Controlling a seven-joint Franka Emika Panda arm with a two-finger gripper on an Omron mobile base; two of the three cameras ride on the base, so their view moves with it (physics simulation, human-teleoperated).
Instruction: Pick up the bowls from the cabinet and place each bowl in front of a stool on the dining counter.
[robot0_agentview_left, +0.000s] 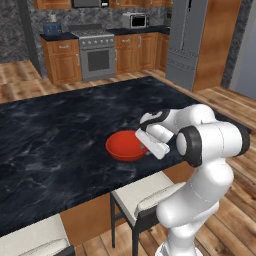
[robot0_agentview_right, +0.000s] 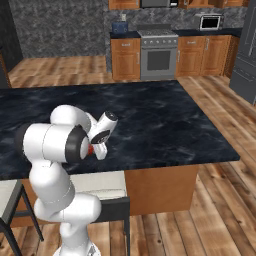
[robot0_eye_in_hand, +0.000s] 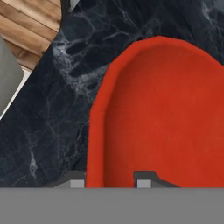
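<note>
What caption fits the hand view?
Gripper fingertips straddling the rim of the glossy red bowl on the black marble counter.

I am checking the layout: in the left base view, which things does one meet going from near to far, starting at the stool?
Stool → red bowl on the dining counter → wooden floor → stove → microwave.

Warm plank flooring (robot0_agentview_right: 210, 210) is running around two pale-cushioned stools (robot0_agentview_left: 145, 197), while a steel range (robot0_agentview_left: 97, 55), a microwave (robot0_agentview_left: 135, 20), orange-brown lower cabinets (robot0_agentview_left: 62, 60) and a grey refrigerator (robot0_agentview_left: 185, 42) are lining the dark stone far wall (robot0_agentview_left: 45, 12).
</note>
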